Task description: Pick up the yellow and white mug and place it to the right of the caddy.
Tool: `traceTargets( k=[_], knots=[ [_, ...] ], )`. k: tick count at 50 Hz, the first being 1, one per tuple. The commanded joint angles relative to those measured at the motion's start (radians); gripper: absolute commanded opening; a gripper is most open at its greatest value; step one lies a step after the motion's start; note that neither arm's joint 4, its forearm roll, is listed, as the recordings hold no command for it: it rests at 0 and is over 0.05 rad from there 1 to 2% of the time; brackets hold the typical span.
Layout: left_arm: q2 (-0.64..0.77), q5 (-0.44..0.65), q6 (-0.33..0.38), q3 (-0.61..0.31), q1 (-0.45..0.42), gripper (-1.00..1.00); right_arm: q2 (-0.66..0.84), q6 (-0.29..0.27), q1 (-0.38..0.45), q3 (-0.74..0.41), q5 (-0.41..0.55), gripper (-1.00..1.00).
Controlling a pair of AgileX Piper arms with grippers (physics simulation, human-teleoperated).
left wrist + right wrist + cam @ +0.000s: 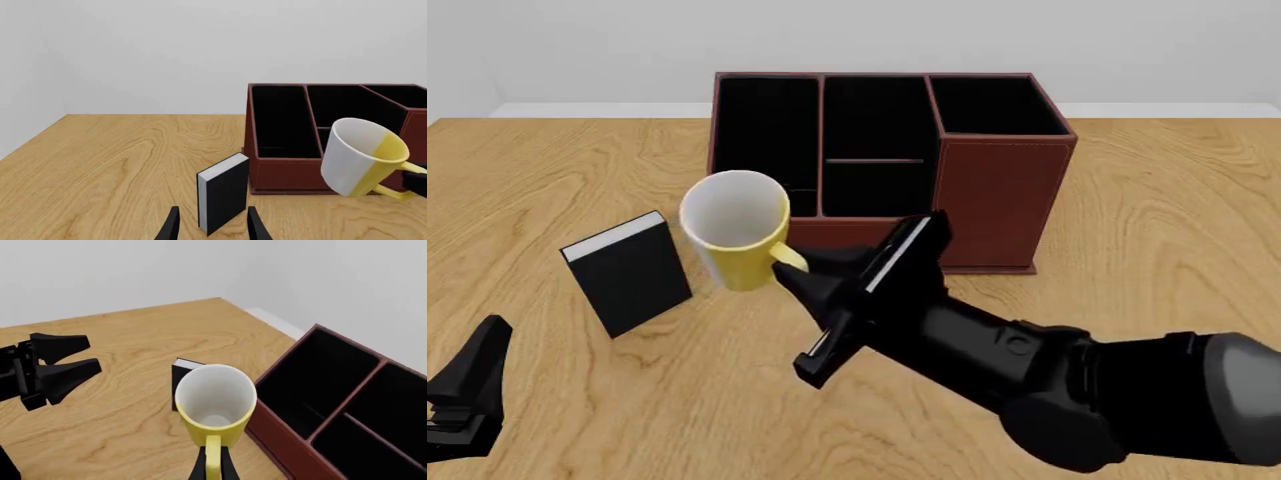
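Note:
The yellow and white mug (737,225) hangs tilted above the table, just left of and in front of the caddy (1001,190). My right gripper (790,262) is shut on its yellow loop handle. The right wrist view looks down into the mug's (215,400) white inside, with the right gripper's fingers (199,469) pinching the handle and the caddy's wall (287,440) alongside. From the left wrist, the mug (357,155) floats in front of the reddish-brown caddy (287,172). My left gripper (467,400) rests open and empty near the table's front left corner.
A small black book with white pages (627,270) stands upright left of the mug, ahead of the left gripper (213,212). Bare wooden table (1148,250) lies to the right of the caddy. The left gripper (90,354) also shows in the right wrist view.

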Motion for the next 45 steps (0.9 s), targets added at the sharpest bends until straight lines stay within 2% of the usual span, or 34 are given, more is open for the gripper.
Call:
traceTargets(
  k=[1, 45],
  knots=[
    [0.0, 0.0, 0.0, 0.0, 0.0, 1.0, -0.076, 0.001, -0.01, 0.019, 0.026, -1.0],
    [0.0, 0.0, 0.0, 0.0, 0.0, 1.0, -0.335, -0.022, -0.095, 0.115, 0.125, -1.0]
  ],
)
